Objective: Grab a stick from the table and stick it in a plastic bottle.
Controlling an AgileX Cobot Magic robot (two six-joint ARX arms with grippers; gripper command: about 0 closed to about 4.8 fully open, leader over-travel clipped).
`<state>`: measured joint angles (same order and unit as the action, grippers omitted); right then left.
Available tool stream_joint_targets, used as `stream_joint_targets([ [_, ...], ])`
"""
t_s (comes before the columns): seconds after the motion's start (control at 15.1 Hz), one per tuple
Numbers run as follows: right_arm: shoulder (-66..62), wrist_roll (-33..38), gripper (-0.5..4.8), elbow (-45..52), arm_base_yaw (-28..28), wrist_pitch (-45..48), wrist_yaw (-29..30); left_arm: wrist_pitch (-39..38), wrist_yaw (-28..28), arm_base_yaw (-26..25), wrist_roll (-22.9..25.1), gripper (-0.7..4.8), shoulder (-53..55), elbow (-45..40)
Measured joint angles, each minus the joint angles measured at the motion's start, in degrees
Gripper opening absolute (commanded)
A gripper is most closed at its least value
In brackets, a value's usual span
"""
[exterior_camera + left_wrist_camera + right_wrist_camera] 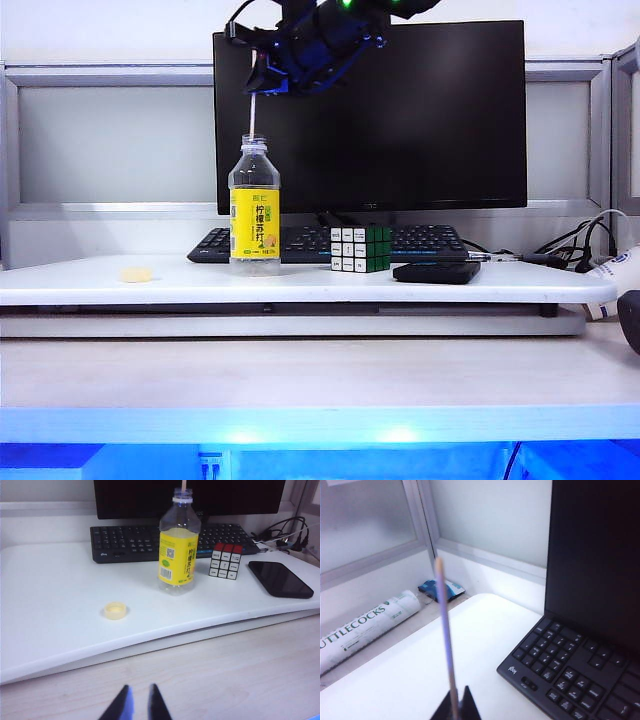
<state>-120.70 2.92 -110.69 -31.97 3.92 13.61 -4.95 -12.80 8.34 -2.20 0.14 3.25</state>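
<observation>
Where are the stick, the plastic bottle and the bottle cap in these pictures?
stick point(445, 645): right wrist view, mid-shaft, above the shut right gripper point(455, 707).
plastic bottle point(254, 215): exterior view, on the yellow label.
bottle cap point(115, 610): left wrist view, middle of the yellow cap lying on the table point(60, 595).

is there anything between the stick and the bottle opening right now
Nothing visible. The right gripper holds the stick upright directly above the plastic bottle, whose cap lies off on the table.

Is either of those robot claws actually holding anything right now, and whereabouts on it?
The right gripper, above the clear yellow-labelled plastic bottle, pinches the thin pale wooden stick partway along its shaft. The left gripper holds nothing.
</observation>
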Motion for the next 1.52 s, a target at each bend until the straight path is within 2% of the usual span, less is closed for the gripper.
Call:
stream_joint_targets([
  [0.33,-0.6,-1.5,0.00,0.0,0.0,0.0,-0.8,0.0,0.0,0.0,0.0,0.57,0.0,0.0],
  [0.4,-0.7,-1.8,0.44,0.0,0.0,0.0,-1.0,0.0,0.0,0.0,0.0,0.57,0.0,0.0],
  [0.46,-0.7,-1.9,1.32,0.0,0.0,0.0,-1.0,0.0,0.0,0.0,0.0,0.57,0.0,0.0],
  [0.53,-0.7,-2.1,1.49,0.0,0.0,0.0,-1.0,0.0,0.0,0.0,0.0,0.57,0.0,0.0],
  [0.79,-0.7,-2.1,1.48,0.0,0.0,0.0,-1.3,0.0,0.0,0.0,0.0,0.57,0.0,0.0],
  [0.86,-0.7,-2.1,1.25,0.0,0.0,0.0,-1.8,0.0,0.0,0.0,0.0,0.57,0.0,0.0],
  [0.93,-0.7,-2.1,0.48,0.0,0.0,0.0,-2.1,0.0,0.0,0.0,0.0,0.57,0.0,0.0],
  [0.99,-0.7,-2.1,-0.03,0.0,0.0,0.0,-2.6,0.0,0.0,0.0,0.0,0.57,0.0,0.0],
  [1.26,1.0,-3.3,-0.05,0.0,0.0,-0.3,-6.1,0.0,0.1,0.0,0.0,0.57,0.0,0.0],
  [1.52,4.8,-3.4,-0.05,-0.1,2.6,-2.5,-7.1,0.0,7.0,0.0,0.0,0.56,0.0,0.0],
])
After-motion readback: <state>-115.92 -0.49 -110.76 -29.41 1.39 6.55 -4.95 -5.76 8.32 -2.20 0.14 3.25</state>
